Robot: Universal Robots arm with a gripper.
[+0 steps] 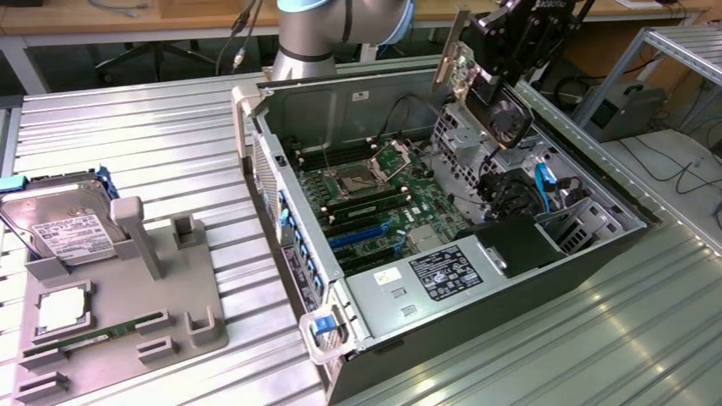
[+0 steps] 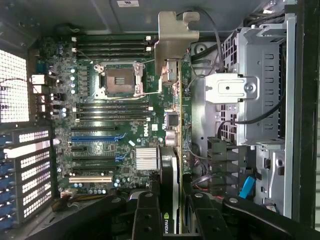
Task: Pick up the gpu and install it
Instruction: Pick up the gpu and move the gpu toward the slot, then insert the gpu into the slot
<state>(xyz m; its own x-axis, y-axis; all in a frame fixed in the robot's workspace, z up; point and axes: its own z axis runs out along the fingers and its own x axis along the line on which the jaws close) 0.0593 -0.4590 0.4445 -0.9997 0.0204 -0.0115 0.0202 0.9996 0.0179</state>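
Between black fingers (image 2: 146,217), flat silver-bracketed gpu (image 1: 505,114)

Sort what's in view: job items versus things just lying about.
Job: gpu, held in the gripper above the open computer case; motherboard inside it.
Lying about: hard drive, memory stick, grey holder beside the case.

Dull metal bracket (image 2: 175,40) on the gpu (image 1: 505,116); shiny ribbed metal table (image 1: 135,144).
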